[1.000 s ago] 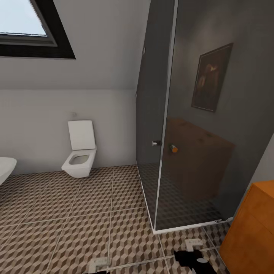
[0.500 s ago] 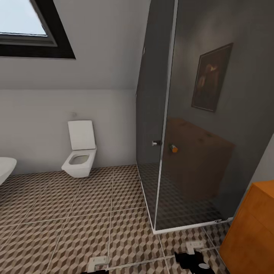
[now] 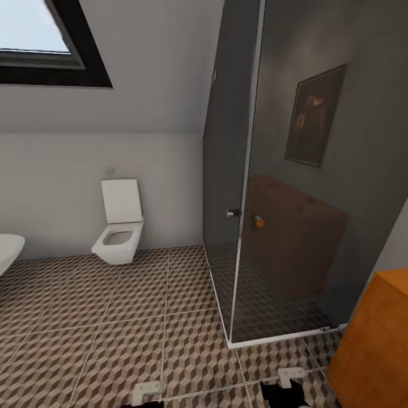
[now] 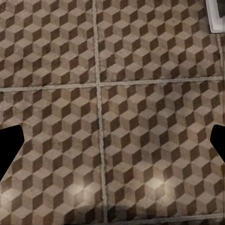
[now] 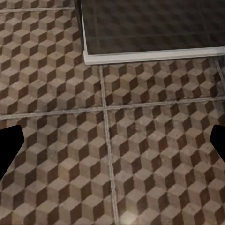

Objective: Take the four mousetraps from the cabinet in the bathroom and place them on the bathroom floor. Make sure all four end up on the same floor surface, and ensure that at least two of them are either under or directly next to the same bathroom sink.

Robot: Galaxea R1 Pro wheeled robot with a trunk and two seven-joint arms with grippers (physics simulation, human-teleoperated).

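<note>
Fingers of the left gripper were seen as two dark tips at opposite edges of the left wrist view, spread wide apart with nothing between them; the fingers of the right gripper were spread in the same way and were also empty. Both grippers were pointed down at the bathroom floor, probably because the arms were kept low and tucked while the robot was driven, so that nothing was carried and nothing could be struck.

At the lower edge of the head view only small white and black parts of the two arms were shown; the rest was cut off. At the lower right a corner of the cabinet was seen, orange-brown, standing on the floor just beside the glass shower enclosure. Its front, handles and inside were not shown, so the mousetraps could not be made out; it was judged that they were inside it and that the cabinet was not yet faced.

Farther away a toilet was fixed to the white wall. At the left edge a white rounded piece, perhaps the sink, was cut off. Behind the dark glass a brown shape and a small orange thing were seen, too dim to be named.
</note>
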